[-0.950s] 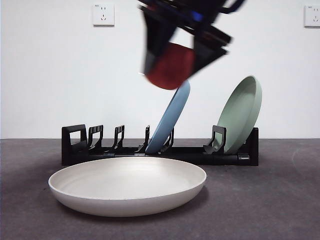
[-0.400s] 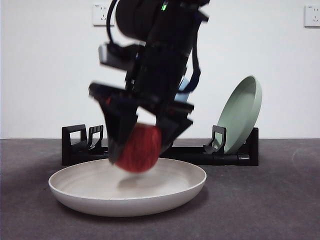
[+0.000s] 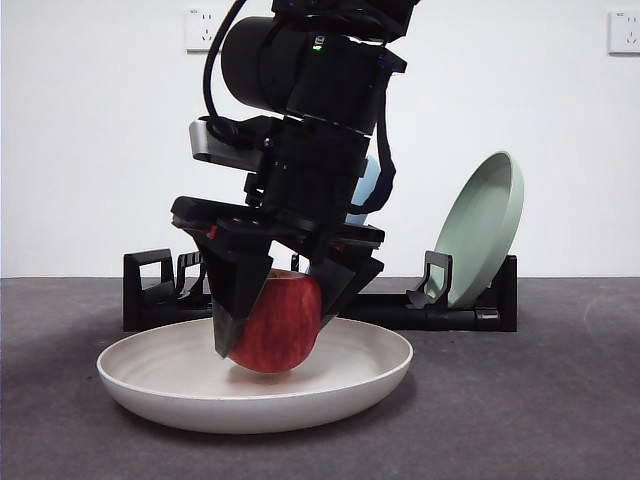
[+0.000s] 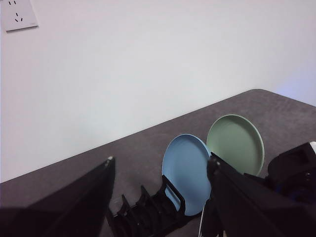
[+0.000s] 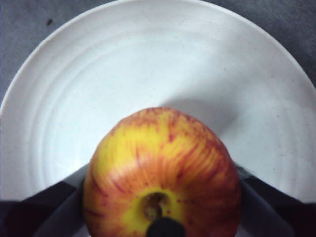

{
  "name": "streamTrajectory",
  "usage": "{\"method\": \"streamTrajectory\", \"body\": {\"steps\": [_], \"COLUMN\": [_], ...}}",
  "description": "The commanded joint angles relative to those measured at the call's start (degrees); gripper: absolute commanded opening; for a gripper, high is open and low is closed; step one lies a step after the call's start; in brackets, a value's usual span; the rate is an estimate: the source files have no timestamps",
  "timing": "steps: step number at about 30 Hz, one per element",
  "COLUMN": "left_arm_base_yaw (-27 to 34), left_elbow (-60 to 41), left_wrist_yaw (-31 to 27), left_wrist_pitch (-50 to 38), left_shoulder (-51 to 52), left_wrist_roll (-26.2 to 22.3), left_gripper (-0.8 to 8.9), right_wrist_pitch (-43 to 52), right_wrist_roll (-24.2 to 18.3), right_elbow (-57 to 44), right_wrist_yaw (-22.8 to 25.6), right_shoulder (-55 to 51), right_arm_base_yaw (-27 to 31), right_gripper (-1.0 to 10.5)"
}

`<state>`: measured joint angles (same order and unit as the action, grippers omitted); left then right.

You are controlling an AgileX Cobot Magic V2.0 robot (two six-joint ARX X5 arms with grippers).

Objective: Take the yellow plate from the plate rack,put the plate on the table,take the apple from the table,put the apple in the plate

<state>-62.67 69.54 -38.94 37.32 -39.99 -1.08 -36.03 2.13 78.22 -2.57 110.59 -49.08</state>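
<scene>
Apple (image 5: 163,173) red, yellow-streaked round stem, glossy; clamped between my right fingers (image 3: 268,300), one each side, low inside cream yellow plate (image 3: 150,385); left fingers (image 4: 160,197) spread, empty

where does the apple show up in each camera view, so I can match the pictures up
Front view: the apple is at centre, low in the yellow plate, held in the right claw.
Right wrist view: the apple fills the lower middle, stem end toward the camera, over the yellow plate.
Left wrist view: the apple is not in it.
Shared landmark: the yellow plate, in the front and right wrist views.
</scene>
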Motion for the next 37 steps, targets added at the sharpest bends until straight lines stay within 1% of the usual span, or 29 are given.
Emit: {"method": "streamTrajectory", "body": {"steps": [1,8,9,13,16,18,29,37], "left_arm_base_yaw": [0.2,0.2,0.2,0.2,0.2,0.2,0.2,0.2], "left_elbow": [-0.1,-0.1,-0.1,-0.1,-0.1,-0.1,-0.1,-0.1], "left_wrist_yaw": [0.0,0.0,0.0,0.0,0.0,0.0,0.1,0.2], "left_wrist_pitch": [0.1,0.5,0.7,1.4,1.9,2.1,3.6,3.6], "left_shoulder": [0.2,0.2,0.2,0.2,0.2,0.2,-0.8,-5.2], "left_wrist_roll": [-0.4,-0.1,0.0,0.0,0.0,0.0,0.0,0.0], "left_gripper": [3.14,3.14,3.14,3.14,3.14,3.14,3.14,3.14], "right_wrist_pitch": [0.4,0.3,0.1,-0.7,-0.7,-0.7,-0.8,-3.2], "right_wrist_roll": [0.3,0.3,0.3,0.3,0.4,0.5,0.5,0.5], "right_elbow": [0.0,0.0,0.0,0.0,0.0,0.0,0.0,0.0], "right_wrist_yaw": [-0.1,-0.1,-0.1,-0.1,-0.1,0.0,-0.1,0.0], "right_shoulder": [0.8,2.0,2.2,2.4,2.4,2.4,0.2,-7.7], "right_arm_base_yaw": [-0.2,-0.5,-0.5,-0.5,-0.6,-0.6,-0.5,-0.5], "right_gripper": [0.1,0.1,0.3,2.7,3.8,4.2,4.2,4.2]}}
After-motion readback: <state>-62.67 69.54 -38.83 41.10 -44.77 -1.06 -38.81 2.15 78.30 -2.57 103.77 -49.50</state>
